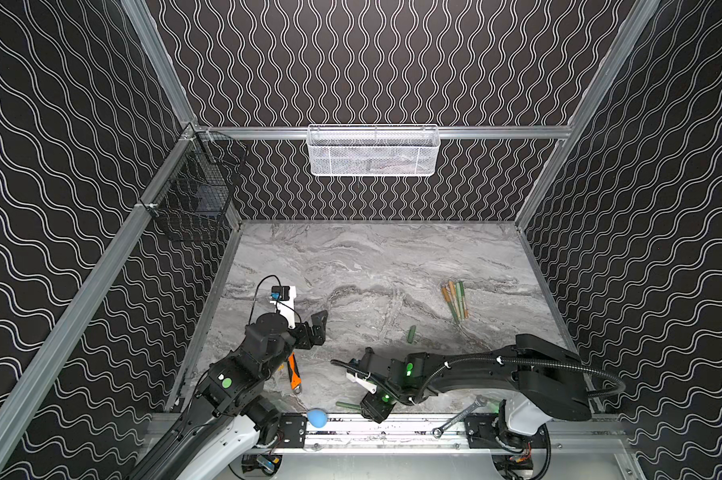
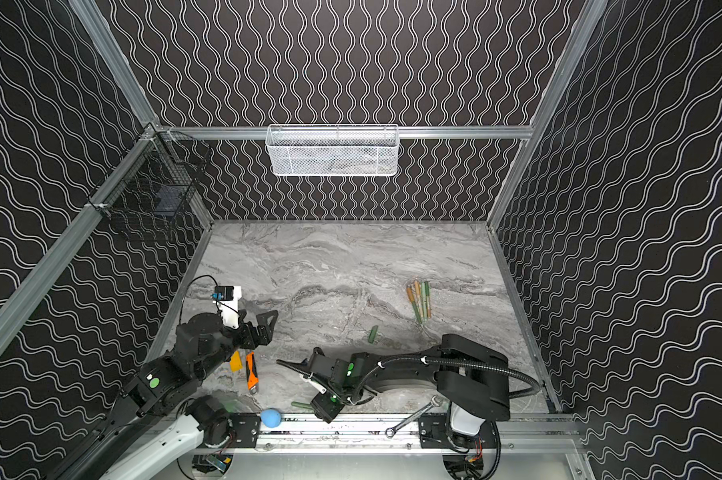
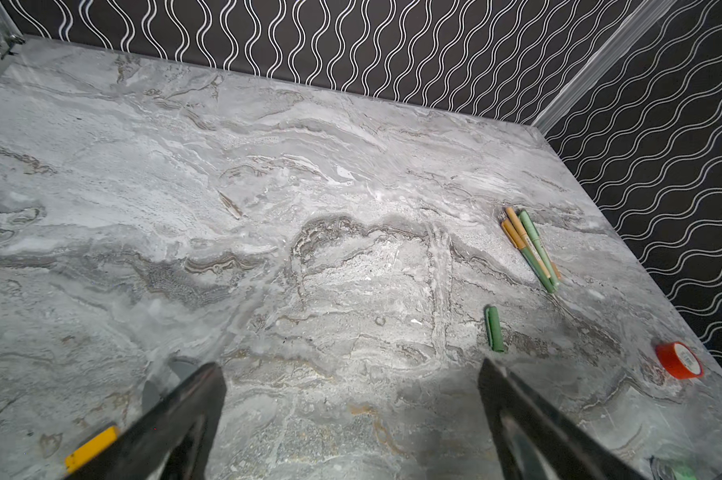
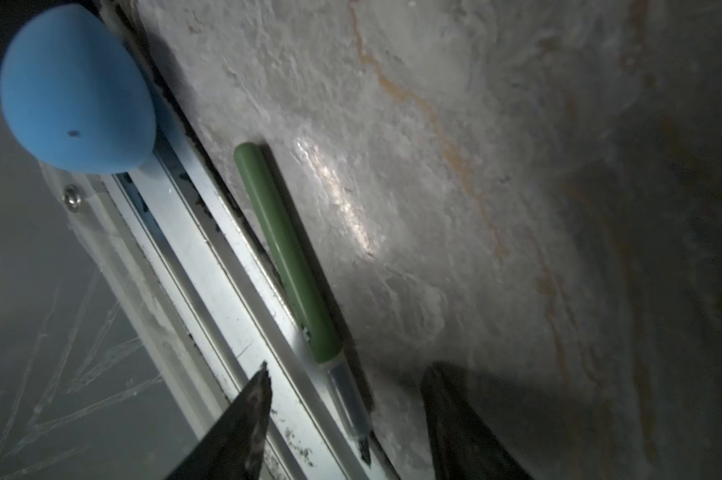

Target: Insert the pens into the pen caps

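At the left, the left gripper (image 3: 349,374) hangs above bare bench (image 3: 268,208), its jaws spread wide and empty. Beneath that arm lie a yellow block (image 2: 236,360) and a utility knife (image 1: 295,372), neither part of the job. A blue egg-shaped ball (image 4: 76,87) sits on the front rail (image 4: 209,266).

Next comes the uncapped green pen (image 4: 284,249), lying flat along the bench's near edge, just beside the rail. The right gripper (image 4: 347,374) is low over it. Its jaws are apart on either side of the pen's clear neck and dark tip, not pinching anything.

This looks like the moment before the pick, and the rail is the main hazard. One jaw sits over the metal, so it may land on the rail rather than slip in beside the pen. The closing jaws could then roll the round barrel away or wedge it into the seam. A pinch on the slim neck could also let the long body swing.

Further right, the loose green cap (image 1: 411,334) lies well apart from the pen. Beyond it sits a cluster of pens (image 1: 455,301), and a wrench (image 1: 459,417) rests on the rail.
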